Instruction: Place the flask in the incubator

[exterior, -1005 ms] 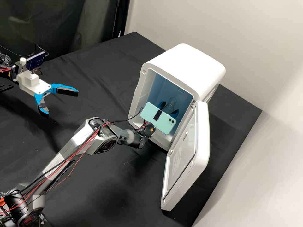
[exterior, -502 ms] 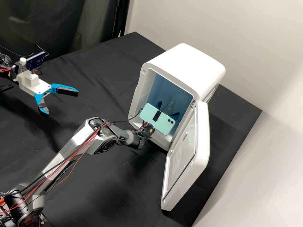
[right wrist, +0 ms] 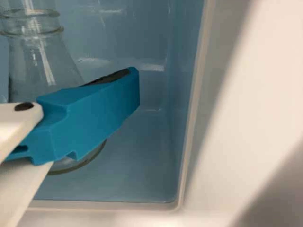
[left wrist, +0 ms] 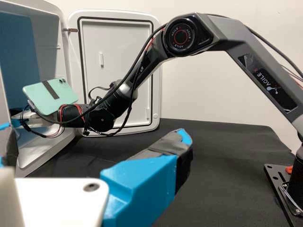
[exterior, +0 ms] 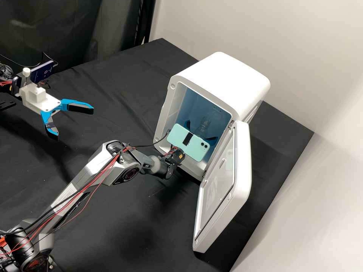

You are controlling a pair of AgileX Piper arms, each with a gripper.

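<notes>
Black bench (exterior: 113, 75); flask (exterior: 204, 121) inside incubator (exterior: 227, 75), between fingers of right hand (exterior: 201, 130)

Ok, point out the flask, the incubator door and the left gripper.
flask (right wrist: 35, 61): right wrist view, on its glass shoulder.
incubator door (exterior: 221, 181): high view, on its inner panel.
left gripper (exterior: 74, 124): high view, midway between its fingertips.
</notes>
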